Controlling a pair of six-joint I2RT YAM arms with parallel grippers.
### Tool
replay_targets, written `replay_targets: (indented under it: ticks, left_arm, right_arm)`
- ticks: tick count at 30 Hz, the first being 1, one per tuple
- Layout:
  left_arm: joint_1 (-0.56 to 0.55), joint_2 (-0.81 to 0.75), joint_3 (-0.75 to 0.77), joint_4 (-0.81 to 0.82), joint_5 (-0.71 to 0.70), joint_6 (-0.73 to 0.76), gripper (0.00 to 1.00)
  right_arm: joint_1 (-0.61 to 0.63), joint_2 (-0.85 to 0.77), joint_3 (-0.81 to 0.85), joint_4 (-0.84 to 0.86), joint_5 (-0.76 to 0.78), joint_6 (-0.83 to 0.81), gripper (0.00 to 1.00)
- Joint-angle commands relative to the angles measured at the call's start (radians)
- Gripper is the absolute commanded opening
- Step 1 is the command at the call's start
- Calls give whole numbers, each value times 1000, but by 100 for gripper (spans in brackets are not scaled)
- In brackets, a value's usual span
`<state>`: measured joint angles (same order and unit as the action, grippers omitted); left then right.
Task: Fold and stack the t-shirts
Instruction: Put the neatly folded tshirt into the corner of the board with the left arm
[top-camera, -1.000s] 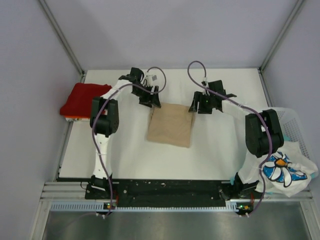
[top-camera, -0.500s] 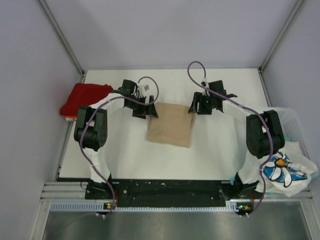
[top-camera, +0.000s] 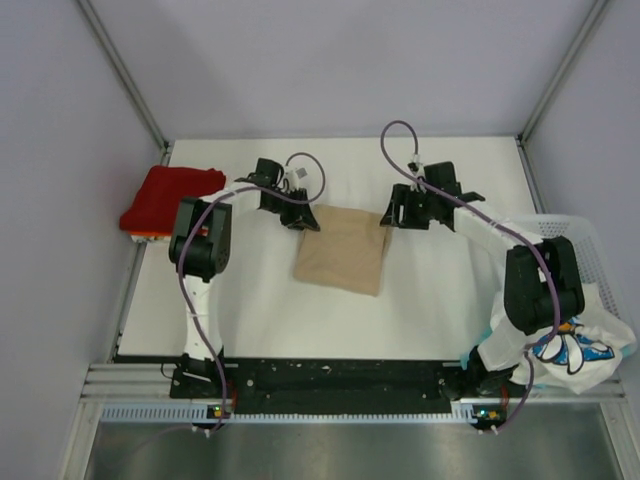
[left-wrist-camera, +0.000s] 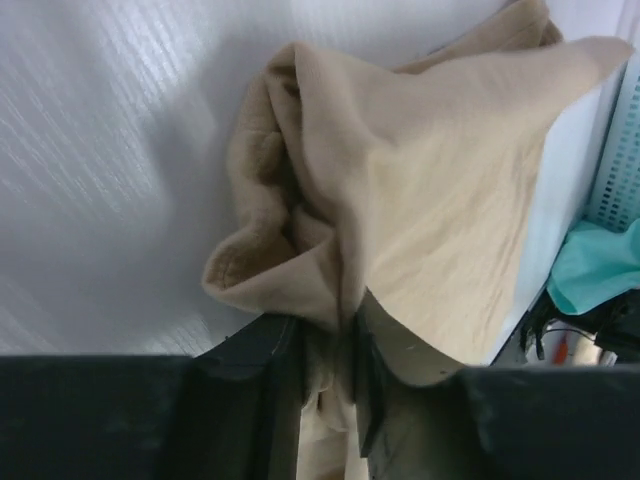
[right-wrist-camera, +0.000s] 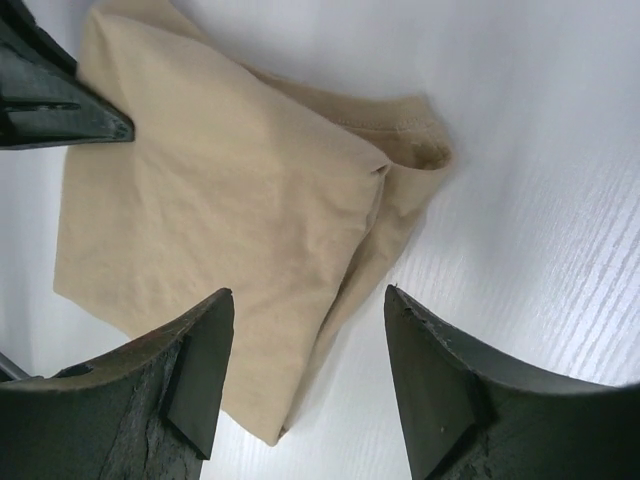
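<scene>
1. Tan t-shirt (top-camera: 340, 250) lies mid-table, folded to a compact rectangle. The left gripper (left-wrist-camera: 325, 370) is clamped on its far-left corner; the right gripper (right-wrist-camera: 305, 340) hangs over its far-right corner, fingers apart.
2. Red t-shirt (top-camera: 165, 198) sits folded well left of the tan one, judged to be the stack's place. The tan one is not yet stacked.
3. Printed t-shirt (top-camera: 575, 345) waits unfolded in the basket (top-camera: 585, 235), well right of the tan one.
4. White table (top-camera: 250, 310), pale walls (top-camera: 350, 70).

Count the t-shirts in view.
4: tan shirt mid-table, pinched by the left gripper; red shirt at the left edge, orange one under it; printed shirt in the basket. More may be hidden.
</scene>
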<state>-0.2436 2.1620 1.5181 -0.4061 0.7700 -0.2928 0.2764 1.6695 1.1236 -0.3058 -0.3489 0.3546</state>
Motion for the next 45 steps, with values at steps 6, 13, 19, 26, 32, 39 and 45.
replay_targets:
  ticks: [6,13,19,26,32,39,45]
  left_arm:
    - [9,-65,11,-68,-50,151,0]
    - [62,-189,62,-227,-285,437,0]
    - [159,-169,237,-460,-441,631,0]
    - [194,-172,372,-585,-736,799,0]
    - [214,-223,387,-559,-915,877,0]
    - [236,-252,482,-525,-1066,975,0]
    - [265,-255,560,-505,-1109,1073,0]
  right_arm:
    - [-3,-194,-47,8,44,-65,61]
    - [-3,-286,-90,-27,114,-143,62]
    - [-3,-315,-104,-41,129,-155,62]
    - [-5,-314,-123,-44,137,-195,62]
    - [-3,-289,-125,-55,137,-230,63]
    - [-5,-284,-120,-58,137,-243,63]
    - [-5,-281,-119,-58,143,-246,63]
